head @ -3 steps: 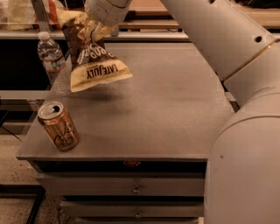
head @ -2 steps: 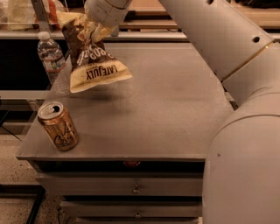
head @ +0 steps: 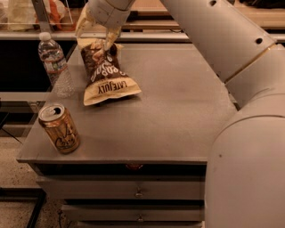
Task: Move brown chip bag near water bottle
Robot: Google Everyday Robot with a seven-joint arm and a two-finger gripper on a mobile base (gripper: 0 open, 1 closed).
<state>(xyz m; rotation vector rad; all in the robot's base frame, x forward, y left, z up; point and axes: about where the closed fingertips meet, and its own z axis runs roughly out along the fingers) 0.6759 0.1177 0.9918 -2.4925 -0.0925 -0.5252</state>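
The brown chip bag (head: pixel 108 78) lies on the grey table (head: pixel 178 111) at the back left, its cream "LATE JULY" band toward me. The water bottle (head: pixel 55 64), clear with a white cap, stands at the table's left edge, just left of the bag and a small gap apart. My gripper (head: pixel 95 34) hangs directly over the bag's crumpled top end. Its fingers (head: pixel 109 42) are spread, and the bag's top sits just under and between them. The bag rests on the table.
A tan soda can (head: pixel 59 128) stands at the front left corner. My white arm (head: pixel 231 53) crosses the right side of the view. Drawers (head: pixel 138 192) sit under the table front. A shelf with bags (head: pixel 26 13) runs behind.
The bag has dropped from hanging under the gripper onto the table, slightly right and toward me. The gripper stayed at about the same spot above it.
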